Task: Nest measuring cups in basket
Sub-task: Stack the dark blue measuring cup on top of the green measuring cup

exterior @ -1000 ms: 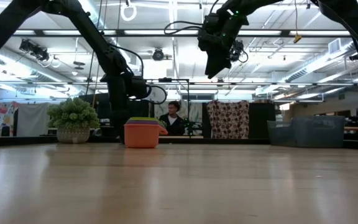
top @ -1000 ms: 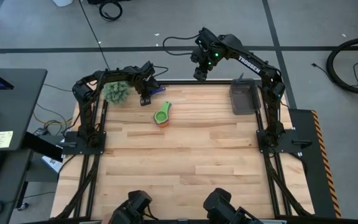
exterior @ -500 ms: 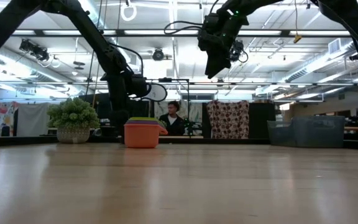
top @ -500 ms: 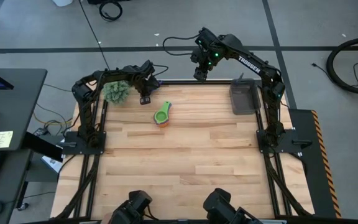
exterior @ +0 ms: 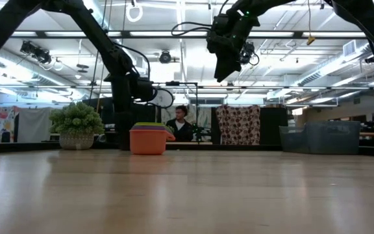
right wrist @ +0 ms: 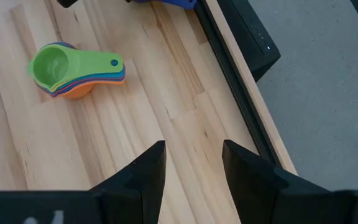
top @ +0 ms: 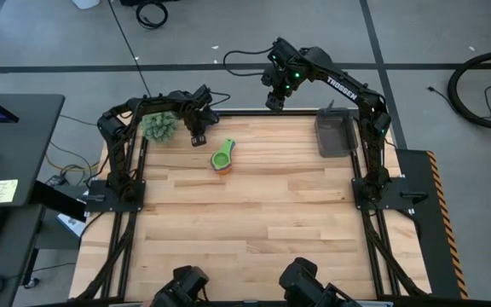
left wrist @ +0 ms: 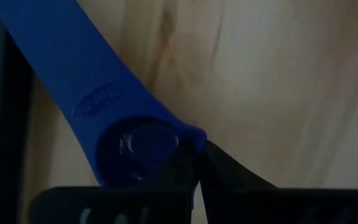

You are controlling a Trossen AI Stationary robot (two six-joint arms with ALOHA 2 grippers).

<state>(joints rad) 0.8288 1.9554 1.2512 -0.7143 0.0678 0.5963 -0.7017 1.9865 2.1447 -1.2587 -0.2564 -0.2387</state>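
The last dark blue cup point(left wrist: 114, 118) is pinched by its rim in the left gripper point(top: 199, 136) at eleven o'clock of the stacked cups point(top: 222, 159), onto which it must be lowered, while the right gripper point(top: 273, 104) waits with fingers spread at ten o'clock of the basket point(top: 336, 135).

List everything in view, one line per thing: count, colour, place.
Stacked measuring cups: one nested stack, green on top, orange at the bottom, on the table toward its far side, left of centre.
Dark blue measuring cup: one, at the left gripper by the table's far edge.
Basket: one, dark grey, at the far right corner.
Plant ball: one, fuzzy green, at the far left corner.
Table: one, light wood.
Person: one, in the room beyond the table.
Left gripper: dark, low at the far edge beside the plant ball.
Right gripper: dark, open, raised above the far edge.
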